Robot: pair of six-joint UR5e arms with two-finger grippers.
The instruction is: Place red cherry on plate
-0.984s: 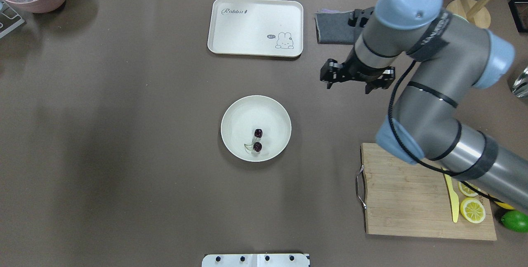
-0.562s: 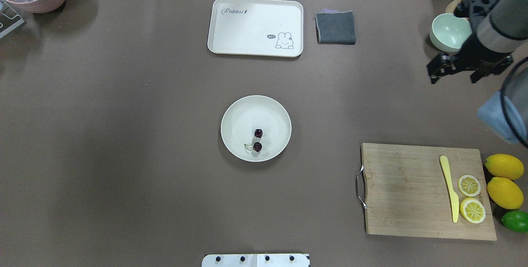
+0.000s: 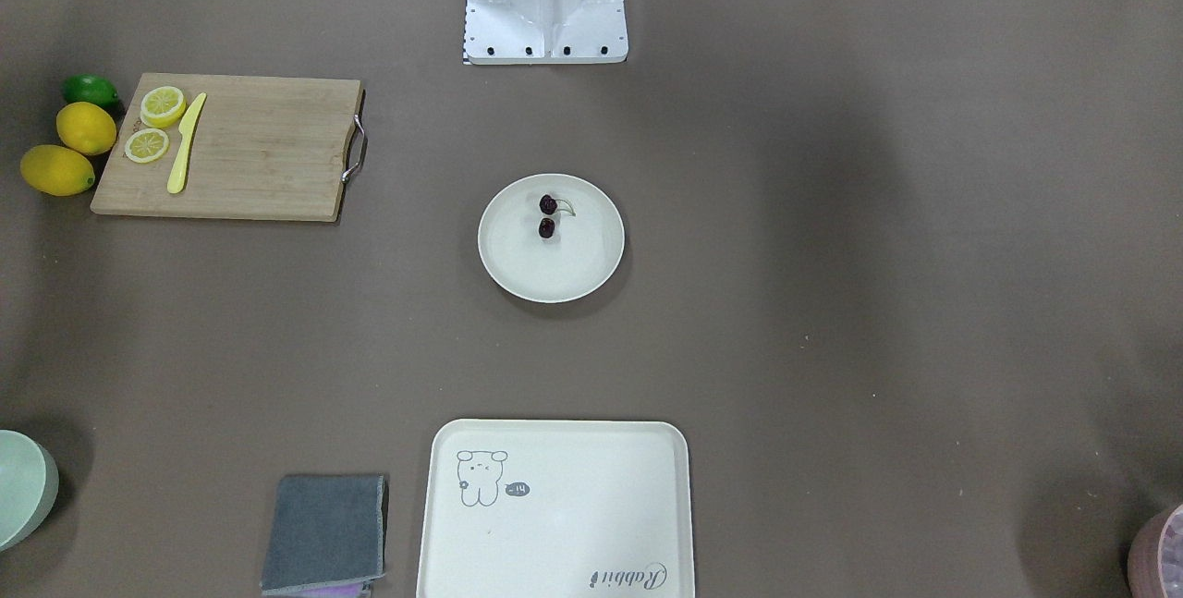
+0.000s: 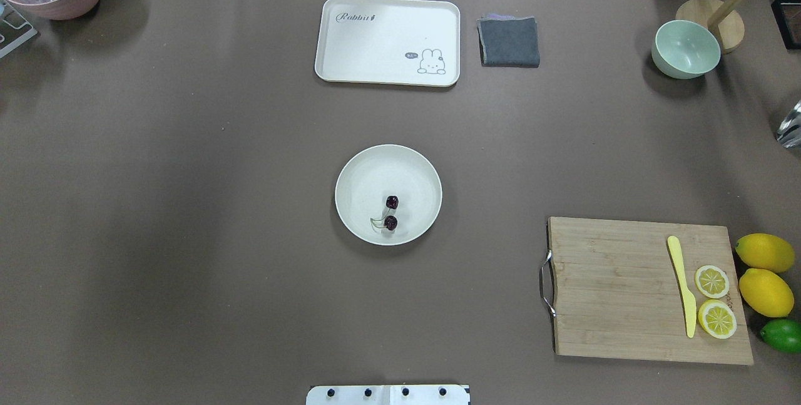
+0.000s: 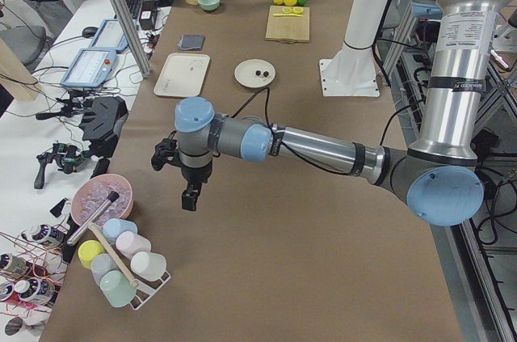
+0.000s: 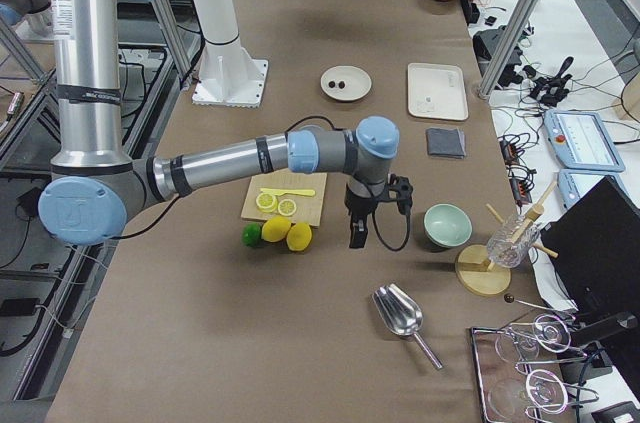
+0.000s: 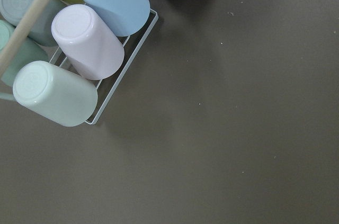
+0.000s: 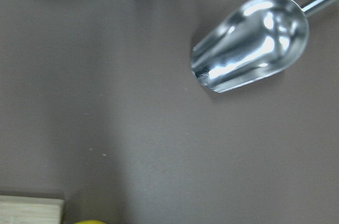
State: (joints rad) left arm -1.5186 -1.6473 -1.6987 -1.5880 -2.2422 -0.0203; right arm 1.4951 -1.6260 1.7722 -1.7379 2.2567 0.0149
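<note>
Maroon fruit: the red cherry [image 4: 391,212] lies inside the plate [image 4: 357,173], two glossy little balls joined by a thin pale green stem, on the half of the dish nearer the robot's edge of the table [image 4: 188,205].
Plate position: near the middle of the table, well apart from everything else.
Task state: judged from how things lie, the placing looks done; the fruit sits free, with nothing touching it.
Handling: probably very light, hard and slick on the round parts, so likely to roll or squirt out of a pinch; the stem looks thin and bendable. If it had to be picked again, a gentle hold across one ball, or at the fork of the stem, seems the safest.
Left tool [image 5: 187,188]: at the table's left end beside the pink bowl [image 5: 98,196] and the rack of cups [image 5: 121,265]; its fingers are apart.
Right tool [image 6: 358,228]: at the right end between the lemons [image 6: 285,233] and the pale green bowl [image 6: 447,224]; its fingers are likewise apart.
Other things: cream tray [image 4: 388,41] and grey cloth [image 4: 508,41] by the far edge; cutting board [image 4: 613,292] towards the near right corner.
</note>
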